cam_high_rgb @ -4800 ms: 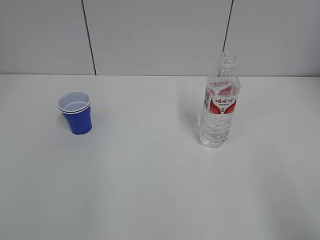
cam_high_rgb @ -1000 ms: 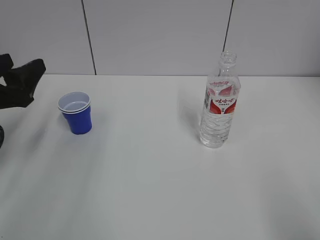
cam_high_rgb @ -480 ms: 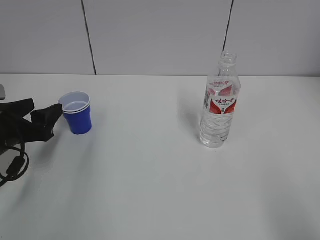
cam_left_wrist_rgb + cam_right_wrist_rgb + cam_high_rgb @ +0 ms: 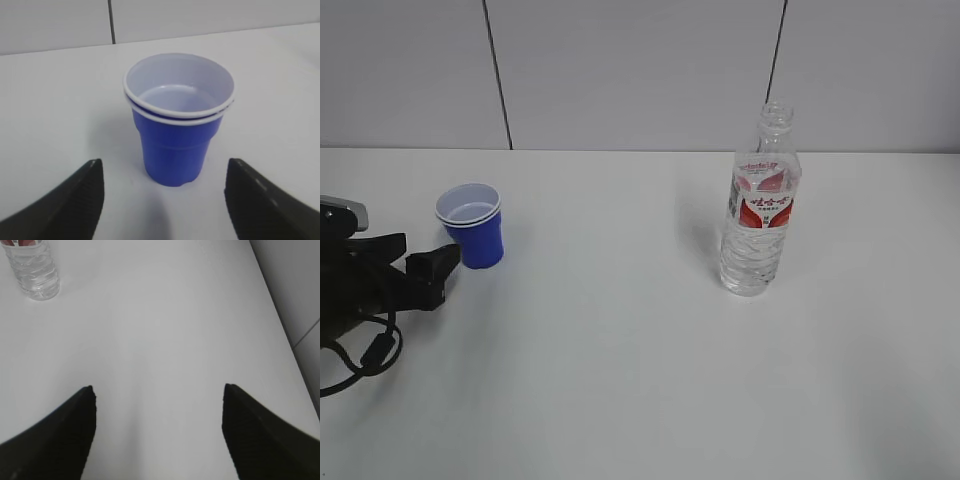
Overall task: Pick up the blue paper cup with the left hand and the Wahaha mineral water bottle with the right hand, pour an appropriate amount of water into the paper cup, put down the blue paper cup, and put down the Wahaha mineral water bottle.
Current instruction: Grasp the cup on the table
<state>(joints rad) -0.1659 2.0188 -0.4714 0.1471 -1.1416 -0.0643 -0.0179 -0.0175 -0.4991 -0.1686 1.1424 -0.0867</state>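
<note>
At the table's left edge our left hand (image 4: 420,275) sits low with its jaws spread wide and empty. The blue paper cup (image 4: 472,227) stands upright just beyond the fingertips, toward the back wall and slightly right, nothing touching it. From the left wrist, the cup (image 4: 179,116) is centred in the gap between the two fingers (image 4: 70,205), so we judge a straight push forward would bracket it. Well apart, right of the table's middle, the Wahaha mineral water bottle (image 4: 760,205) stands upright, neck open. Our right hand (image 4: 157,432), out of the exterior view, is also wide and empty; the bottle's base (image 4: 31,267) lies far ahead and to its left.
</note>
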